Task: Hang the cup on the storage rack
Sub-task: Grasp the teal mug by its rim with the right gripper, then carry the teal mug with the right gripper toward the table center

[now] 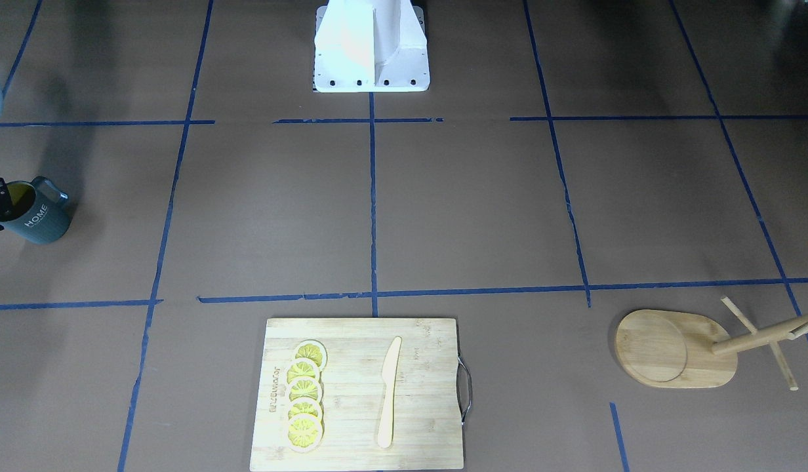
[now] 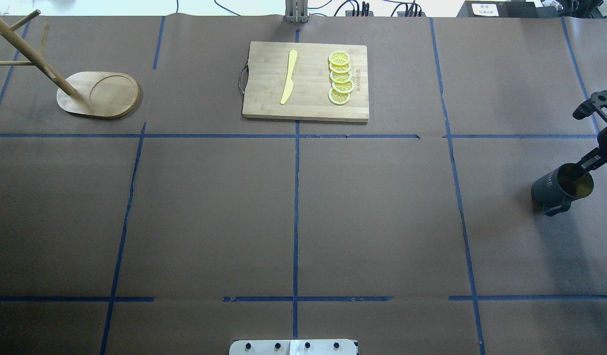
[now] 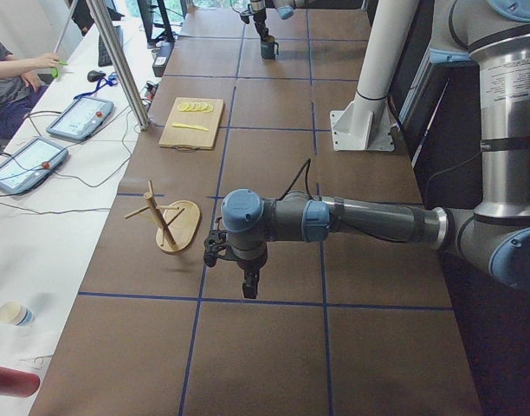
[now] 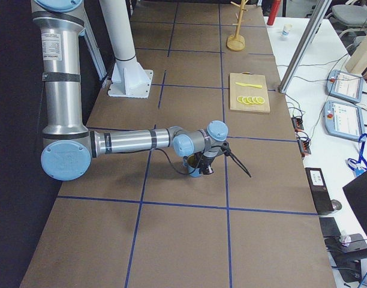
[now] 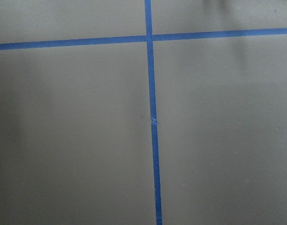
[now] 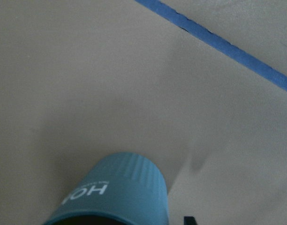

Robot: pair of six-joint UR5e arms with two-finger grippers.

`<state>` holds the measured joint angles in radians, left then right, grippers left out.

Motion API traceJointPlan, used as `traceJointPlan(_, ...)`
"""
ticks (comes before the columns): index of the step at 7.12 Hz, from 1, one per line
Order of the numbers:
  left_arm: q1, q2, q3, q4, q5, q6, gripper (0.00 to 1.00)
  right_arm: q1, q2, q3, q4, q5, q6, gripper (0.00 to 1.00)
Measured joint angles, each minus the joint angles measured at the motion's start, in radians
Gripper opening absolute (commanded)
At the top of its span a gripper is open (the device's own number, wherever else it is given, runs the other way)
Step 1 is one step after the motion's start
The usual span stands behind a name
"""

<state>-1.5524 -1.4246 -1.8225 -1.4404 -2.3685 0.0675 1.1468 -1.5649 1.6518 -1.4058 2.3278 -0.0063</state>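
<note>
The cup (image 2: 555, 190) sits at the far right edge of the overhead view, a little below mid-height. It is upright, with its yellow inside showing at the right and its loop handle toward the bottom of the frame. In the front-facing view it appears at the far left edge (image 1: 40, 223), "HOME" lettering showing. The right gripper (image 2: 582, 169) is closing on its rim, one finger reaching inside the mouth. Whether the cup's base touches the brown table (image 2: 293, 217) cannot be told. The right wrist view shows only the ribbed wall and lettering at its bottom edge (image 6: 115, 192). The storage rack (image 2: 99, 93) stands upright in the overhead view's upper left corner, well apart from the cup, its pegs bare. Between them, at top centre, lies a cutting board (image 2: 264, 98) carrying a row of lemon slices (image 2: 340, 79) and a pale knife (image 2: 288, 76). The left gripper (image 3: 248, 286) hangs over the table near the rack in the left side view; how wide it stands cannot be told.
</note>
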Motion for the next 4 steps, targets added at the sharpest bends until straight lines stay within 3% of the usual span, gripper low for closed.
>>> traceJointPlan(2, 0.000, 0.000, -0.005, 0.001, -0.001, 0.000, 1.00, 0.004, 0.032, 0.074, -0.009, 0.002, 0.208, 0.00)
traceJointPlan(4, 0.000, 0.001, -0.012, 0.003, -0.001, -0.001, 1.00, -0.022, 0.132, 0.111, -0.012, -0.002, 0.471, 0.00)
